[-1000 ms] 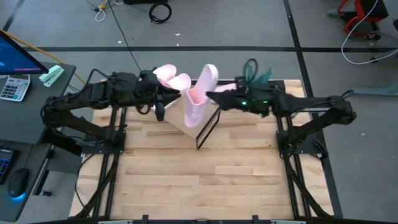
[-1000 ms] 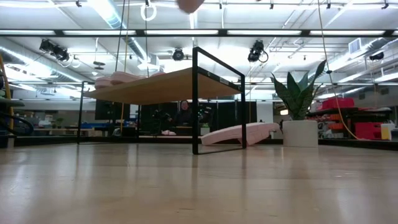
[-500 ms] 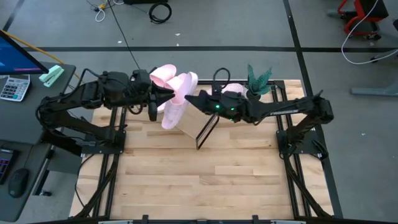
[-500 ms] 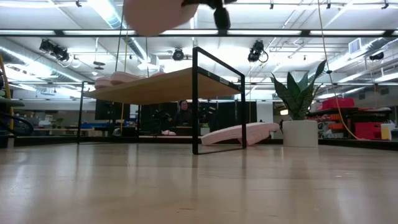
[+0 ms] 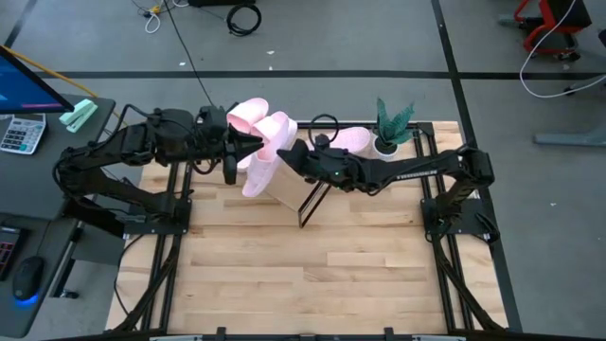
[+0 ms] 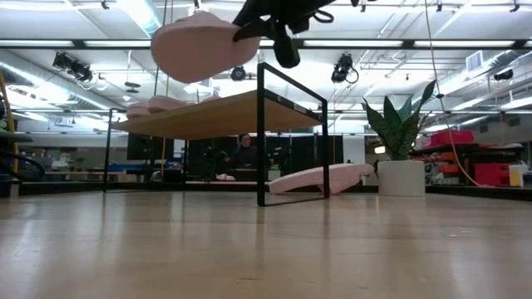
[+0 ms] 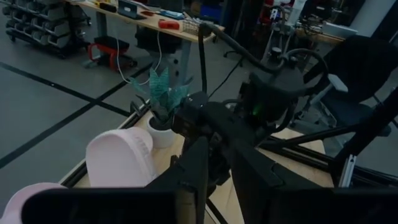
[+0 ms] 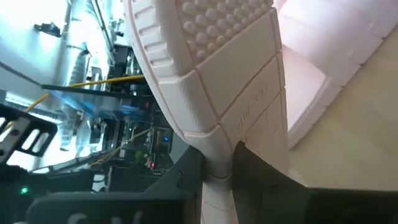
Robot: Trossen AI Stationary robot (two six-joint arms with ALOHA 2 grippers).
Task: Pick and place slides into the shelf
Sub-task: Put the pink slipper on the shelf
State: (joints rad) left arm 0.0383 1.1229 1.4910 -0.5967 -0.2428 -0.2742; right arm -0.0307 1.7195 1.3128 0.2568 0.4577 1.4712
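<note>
My right gripper [image 5: 284, 159] is shut on one pale pink slide [image 5: 259, 172], held in the air over the left end of the shelf [image 5: 294, 194]; the low view shows this slide [image 6: 195, 46] above the plank top [image 6: 224, 115]. Two more slides [image 5: 250, 116] [image 5: 281, 126] lie on the plank's far end. Another slide [image 5: 352, 140] lies sole-up on the table beyond the shelf. My left gripper [image 5: 254, 144] hovers slightly open beside the slides on the shelf, touching nothing. My right gripper pinches the slide's edge [image 8: 219, 177] at one end between its two fingers [image 8: 258, 177]. The fingers come nearly level from the table's right side. The slide is lifted clear and reaches out to the left of the fingers, about level, its nubbed underside [image 8: 214, 28] toward the wrist camera.
A potted plant [image 5: 390, 123] stands at the table's far right, next to the slide lying there. The shelf's black wire end frame [image 5: 317, 199] faces the near side. The near half of the slatted tabletop [image 5: 303, 275] is bare wood. A calculator [image 5: 21, 133] lies on the side desk.
My right gripper has gone toward the table's left edge and down, rolling as it went. The slide it holds, which stood on end above the shelf's middle, has tipped over toward level and now hangs over the shelf's left end.
</note>
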